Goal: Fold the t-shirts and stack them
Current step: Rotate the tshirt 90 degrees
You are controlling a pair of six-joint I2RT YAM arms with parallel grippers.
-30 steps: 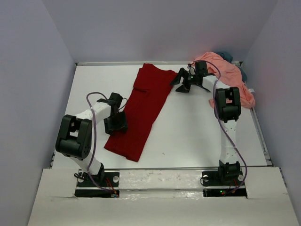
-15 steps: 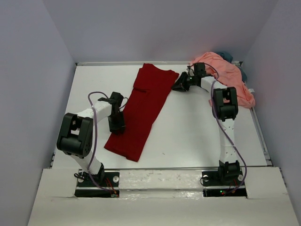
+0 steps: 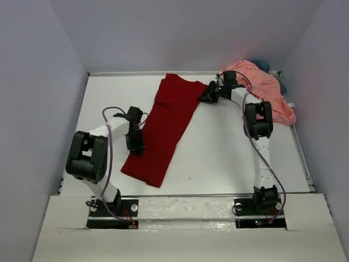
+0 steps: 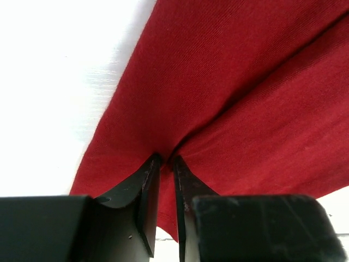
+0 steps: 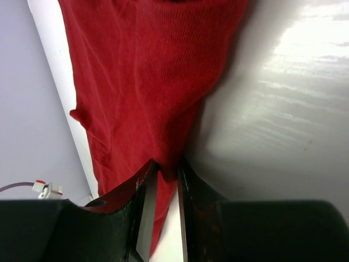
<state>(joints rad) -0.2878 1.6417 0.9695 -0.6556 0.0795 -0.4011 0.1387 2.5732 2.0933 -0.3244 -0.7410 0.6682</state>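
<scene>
A dark red t-shirt (image 3: 163, 125) lies folded lengthwise as a long strip across the white table (image 3: 229, 153). My left gripper (image 3: 134, 143) is shut on its left edge near the lower end; the left wrist view shows the red cloth (image 4: 229, 98) pinched between the jaws. My right gripper (image 3: 206, 96) is shut on the strip's upper right corner, with the red cloth (image 5: 147, 82) bunched between its jaws. A salmon pink t-shirt (image 3: 264, 87) lies crumpled at the back right, with a slate blue-grey t-shirt (image 3: 265, 64) peeking out behind it.
Grey walls (image 3: 43, 82) enclose the table on three sides. The right arm (image 3: 260, 125) stretches along the table's right side next to the pink pile. A purple cable (image 3: 109, 142) loops off the left arm.
Both grippers have closed from wide open onto the dark red shirt. The left one shifted slightly onto the left edge; the right one moved onto the upper right corner.
</scene>
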